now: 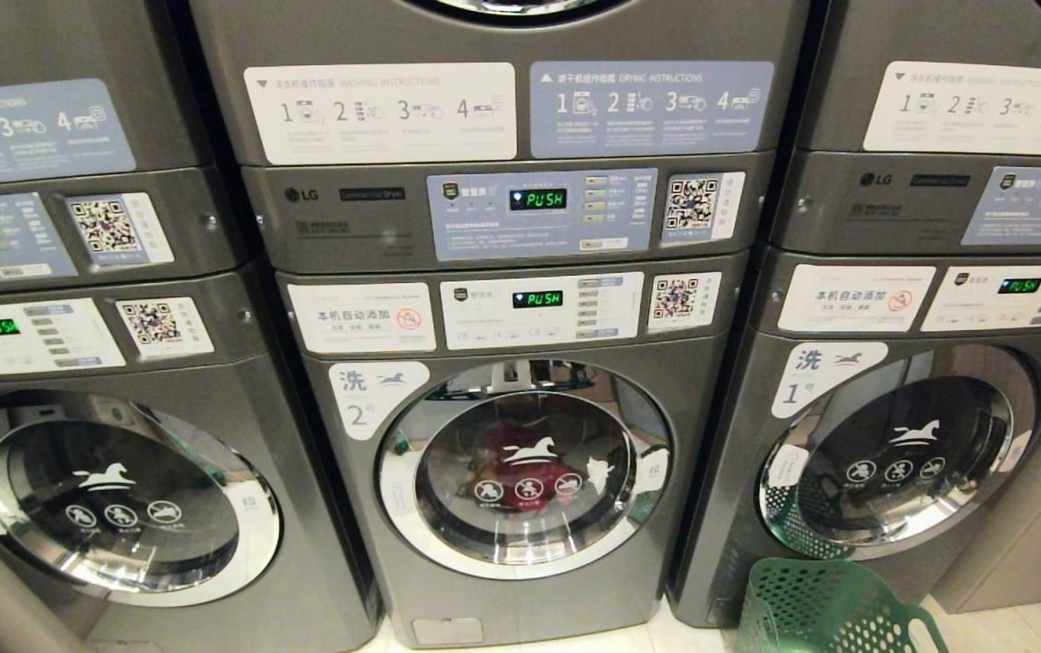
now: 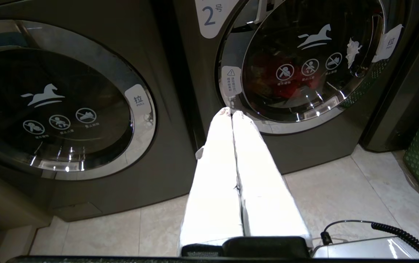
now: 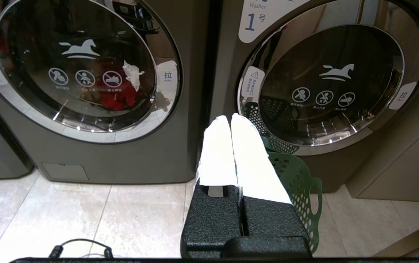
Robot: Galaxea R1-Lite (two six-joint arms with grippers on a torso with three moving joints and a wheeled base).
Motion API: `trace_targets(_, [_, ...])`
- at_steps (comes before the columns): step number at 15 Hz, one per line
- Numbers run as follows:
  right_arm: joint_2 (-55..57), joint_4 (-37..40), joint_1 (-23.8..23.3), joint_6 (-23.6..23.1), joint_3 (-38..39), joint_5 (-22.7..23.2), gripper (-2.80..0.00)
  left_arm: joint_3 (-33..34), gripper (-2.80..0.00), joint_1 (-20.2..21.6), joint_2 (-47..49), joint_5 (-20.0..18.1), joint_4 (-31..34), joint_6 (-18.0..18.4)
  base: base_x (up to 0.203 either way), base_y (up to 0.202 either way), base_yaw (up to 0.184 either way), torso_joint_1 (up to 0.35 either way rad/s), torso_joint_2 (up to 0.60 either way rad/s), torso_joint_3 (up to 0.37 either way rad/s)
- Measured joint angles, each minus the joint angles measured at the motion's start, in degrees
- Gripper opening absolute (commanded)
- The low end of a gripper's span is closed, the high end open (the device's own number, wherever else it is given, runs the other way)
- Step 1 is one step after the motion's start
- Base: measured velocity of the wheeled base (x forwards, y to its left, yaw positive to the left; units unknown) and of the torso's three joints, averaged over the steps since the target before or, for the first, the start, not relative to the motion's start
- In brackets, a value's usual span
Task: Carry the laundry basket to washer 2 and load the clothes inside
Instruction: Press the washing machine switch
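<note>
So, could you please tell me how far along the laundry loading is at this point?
It looks essentially finished. Red clothes lie behind the closed chrome-ringed glass door of the dark grey front-load washer labelled 2. The green perforated plastic laundry basket stands on the floor before the washer labelled 1. The left gripper and right gripper have shut jaws holding nothing. Nothing obvious remains.
</note>
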Motion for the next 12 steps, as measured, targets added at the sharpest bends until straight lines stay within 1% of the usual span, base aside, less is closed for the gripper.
trace_targets(1, [0.0,0.1,0.0,-0.1,0.0,0.2,-2.80,0.0,-2.80,0.0,0.0,-0.1,0.0,0.2,0.000,0.000,0.000,0.000,0.00,0.000])
trace_targets(2, [0.0,0.2,0.0,-1.5,-0.1,0.8,-2.80,0.0,-2.80,0.0,0.0,-0.3,0.0,0.4,0.000,0.000,0.000,0.000,0.00,0.000])
trace_targets(3, [0.0,0.1,0.0,-4.2,-0.3,1.7,-2.80,0.0,-2.80,0.0,0.0,-0.3,0.0,0.6,0.000,0.000,0.000,0.000,0.00,0.000])
trace_targets(4, [0.0,0.2,0.0,-8.2,-1.1,3.3,-2.80,0.0,-2.80,0.0,0.0,-0.4,0.0,0.6,0.000,0.000,0.000,0.000,0.00,0.000])
trace_targets(5, [0.3,-0.7,0.0,-11.0,-3.9,5.7,-2.80,0.0,-2.80,0.0,0.0,-0.4,0.0,0.6,0.000,0.000,0.000,0.000,0.00,0.000])
trace_targets(7, [3.7,-1.0,-0.1,-12.2,-8.9,11.7,-2.80,0.0,-2.80,0.0,0.0,-0.5,0.0,0.7,0.000,0.000,0.000,0.000,0.00,0.000])
trace_targets(9, [12.1,-2.5,-0.1,-12.9,-13.8,16.6,-2.80,0.0,-2.80,0.0,0.0,-0.4,0.0,0.6,0.000,0.000,0.000,0.000,0.00,0.000])
trace_targets(12, [30.9,-9.2,-0.1,-14.0,-22.1,20.2,-2.80,0.0,-2.80,0.0,0.0,-0.2,0.0,0.2,0.000,0.000,0.000,0.000,0.00,0.000])
